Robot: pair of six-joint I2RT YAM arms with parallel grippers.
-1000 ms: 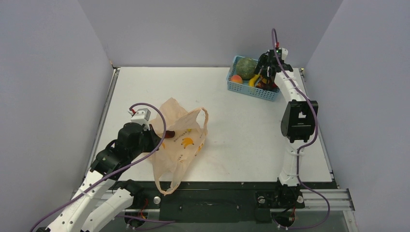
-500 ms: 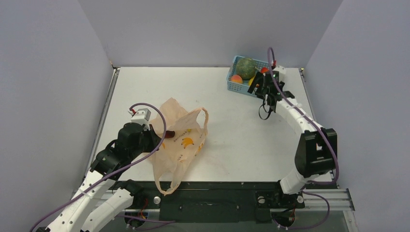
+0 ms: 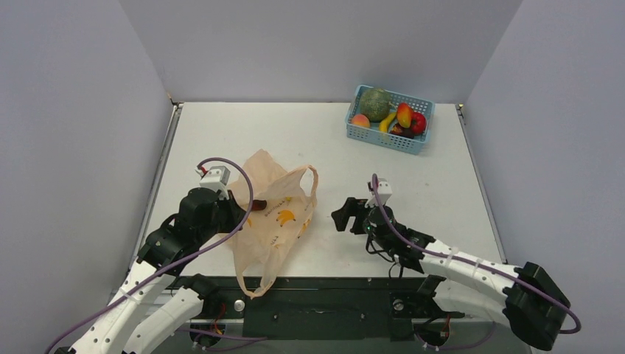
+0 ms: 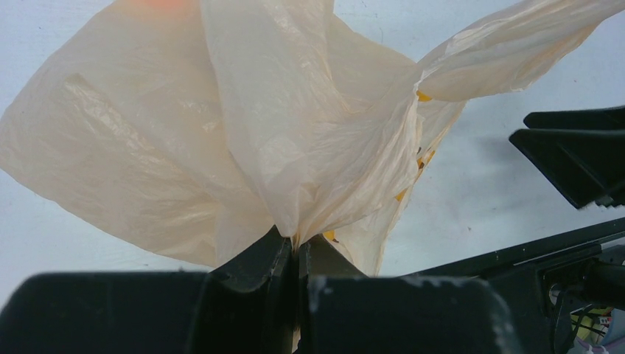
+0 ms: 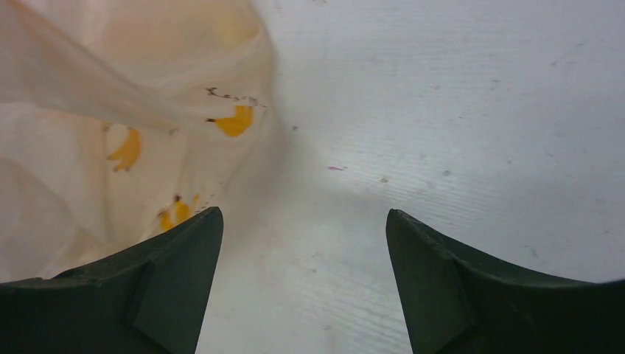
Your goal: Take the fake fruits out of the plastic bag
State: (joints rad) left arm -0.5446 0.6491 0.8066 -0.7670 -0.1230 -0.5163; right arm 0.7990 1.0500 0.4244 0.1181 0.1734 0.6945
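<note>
Blue basket point(image 3: 387, 139) holds fruits point(image 3: 375, 104); left end effector point(image 4: 297, 247) pinches bag point(image 4: 221, 133); right end effector point(image 5: 302, 221) spread.

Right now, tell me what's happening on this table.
The left claw is shut on a fold of the thin, crinkly pale-orange plastic bag. The right claw hangs open and empty just right of the bag, facing it. The round green melon, yellow banana and red-yellow mango already lie in the blue plastic basket.
</note>
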